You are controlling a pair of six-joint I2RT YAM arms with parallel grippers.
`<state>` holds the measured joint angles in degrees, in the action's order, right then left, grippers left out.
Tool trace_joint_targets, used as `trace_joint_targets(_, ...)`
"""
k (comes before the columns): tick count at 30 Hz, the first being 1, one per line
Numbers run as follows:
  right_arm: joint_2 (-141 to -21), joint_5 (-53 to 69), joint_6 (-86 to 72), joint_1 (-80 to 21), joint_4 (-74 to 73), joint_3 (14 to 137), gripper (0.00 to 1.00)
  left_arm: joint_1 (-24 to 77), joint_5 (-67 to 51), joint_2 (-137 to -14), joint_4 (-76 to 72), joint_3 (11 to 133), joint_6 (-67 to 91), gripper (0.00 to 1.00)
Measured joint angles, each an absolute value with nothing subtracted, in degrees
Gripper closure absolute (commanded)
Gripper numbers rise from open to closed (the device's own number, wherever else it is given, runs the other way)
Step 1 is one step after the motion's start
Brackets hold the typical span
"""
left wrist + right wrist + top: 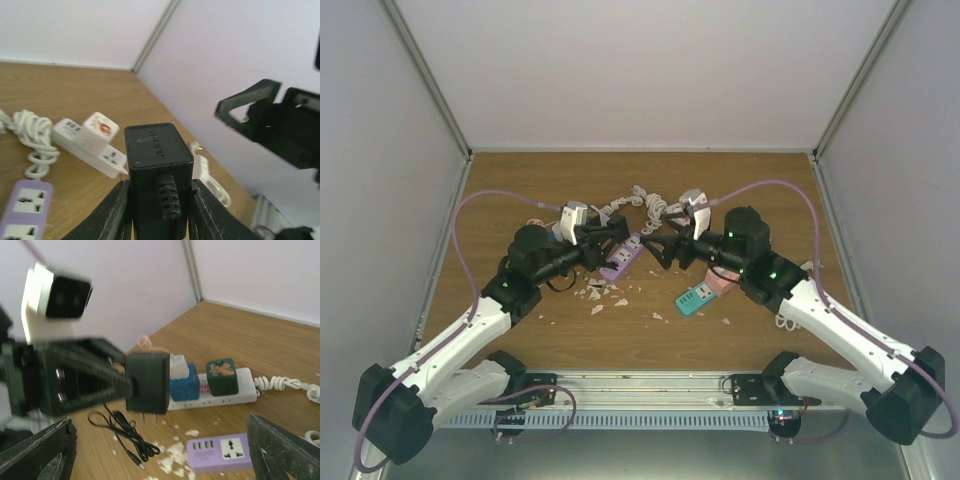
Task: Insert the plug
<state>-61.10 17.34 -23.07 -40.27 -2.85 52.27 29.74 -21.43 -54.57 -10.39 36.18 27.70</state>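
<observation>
- The left gripper (159, 212) is clamped on the black plug (157, 155) at the bottom centre of the left wrist view. A finger presses on each side of it, and the cable stub faces the camera.
- In the right wrist view the same plug hangs a bit left of centre. It's up off the tabletop (520, 190), prongs pointing down, and not in any socket.
- The purple power strip (621, 260) lies flat near the middle of the top view, right under where the two grippers meet. The two sockets I can see on it are free.
- There are white flakes (605, 295) scattered on the wood just below the purple strip.
- A black cable (120, 432) snakes across the lower left of the right wrist view.
- The white power strip (227, 392) sits right of centre in the right wrist view, with a blue cube (182, 385) and a green cube (221, 376) on top of it.
- The right gripper (658, 245) is just right of centre in the top view, facing the left one. Its fingers are spread wide and it's holding nothing. In its own camera the fingers sit way out in both bottom corners.
- A teal adapter (693, 298) lies on the tabletop lower right of centre, close beside the right arm.
</observation>
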Motion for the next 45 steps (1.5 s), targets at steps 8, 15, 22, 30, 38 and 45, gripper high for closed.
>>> trace_joint_targets(8,-61.1,18.4,-6.9,-46.1,-3.6,49.3,0.11,29.1,-30.3,-54.1,-13.3,36.3,38.9,0.96)
trace_joint_targets(15,-68.0,11.6,-2.8,-50.6,-0.6,52.5,0.33,29.1,-32.4,-53.7,-14.1,36.3,42.9,0.93)
trace_joint_targets(22,-71.7,6.8,-1.5,-51.9,2.9,54.8,0.69,28.4,-32.6,-53.6,-14.0,36.9,44.5,0.89)
trace_joint_targets(30,-71.7,5.0,2.7,-52.1,4.8,54.8,0.75,27.5,-33.6,-54.7,-5.0,42.9,43.0,0.55)
trace_joint_targets(38,-70.0,8.0,11.2,-52.2,1.9,54.6,0.74,26.2,-37.9,-57.0,6.6,50.7,39.1,0.54)
trace_joint_targets(45,-69.8,8.2,14.6,-52.2,-1.8,54.6,0.57,25.9,-40.7,-59.5,10.6,51.7,36.7,0.86)
